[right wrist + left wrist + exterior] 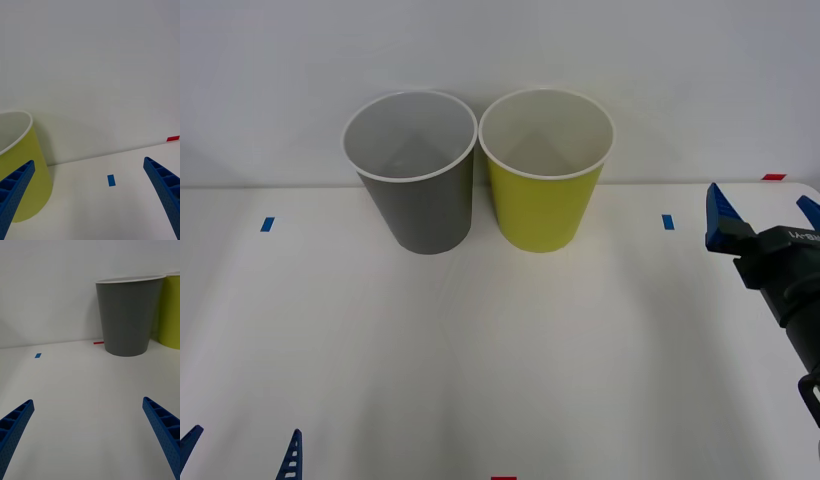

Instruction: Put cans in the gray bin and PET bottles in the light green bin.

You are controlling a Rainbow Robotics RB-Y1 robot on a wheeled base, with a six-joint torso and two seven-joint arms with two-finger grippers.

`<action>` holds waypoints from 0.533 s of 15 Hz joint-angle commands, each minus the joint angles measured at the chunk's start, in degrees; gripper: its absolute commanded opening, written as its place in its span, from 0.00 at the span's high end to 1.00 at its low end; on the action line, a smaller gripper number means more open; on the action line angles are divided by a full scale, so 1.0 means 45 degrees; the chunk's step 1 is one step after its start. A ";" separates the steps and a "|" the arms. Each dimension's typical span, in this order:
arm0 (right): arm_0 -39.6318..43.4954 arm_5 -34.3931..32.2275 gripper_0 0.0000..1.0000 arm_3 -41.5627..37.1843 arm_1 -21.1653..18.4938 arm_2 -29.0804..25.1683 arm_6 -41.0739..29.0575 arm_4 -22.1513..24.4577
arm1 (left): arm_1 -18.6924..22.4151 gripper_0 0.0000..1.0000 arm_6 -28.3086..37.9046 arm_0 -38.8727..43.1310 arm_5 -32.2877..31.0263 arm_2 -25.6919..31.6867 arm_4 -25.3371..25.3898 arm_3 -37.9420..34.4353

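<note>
The gray bin and the light green bin stand upright side by side at the far edge of the white bench, close against the pale wall, the gray one to the robot's left of the green one. Their white rims sit very near each other at the top (whether they actually touch cannot be told). Both look down into pale insides, and from the front view nothing shows inside either of them as far as the view reaches.

The right claw hangs at the right side of the bench, well apart from the light green bin, with its blue ribbed fingers spread and nothing between them. In its wrist view the fingers stand at the two corners, the green bin's wall to one side and a small blue tape mark on the bench between them, with a red tape mark by the wall.

The left claw sits low at the near left corner of the bench, fingers likewise apart and empty. Its wrist view looks across bare bench toward the gray bin, with another blue tape mark off to the side and a red strip at the bin's foot.
</note>
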 commanded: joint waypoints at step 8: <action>0.2340 -0.7602 0.00 0.3667 -0.1290 0.0550 0.0670 -0.0834 | 0.0000 0.00 0.0000 0.0000 0.0000 0.0000 0.0000 0.0000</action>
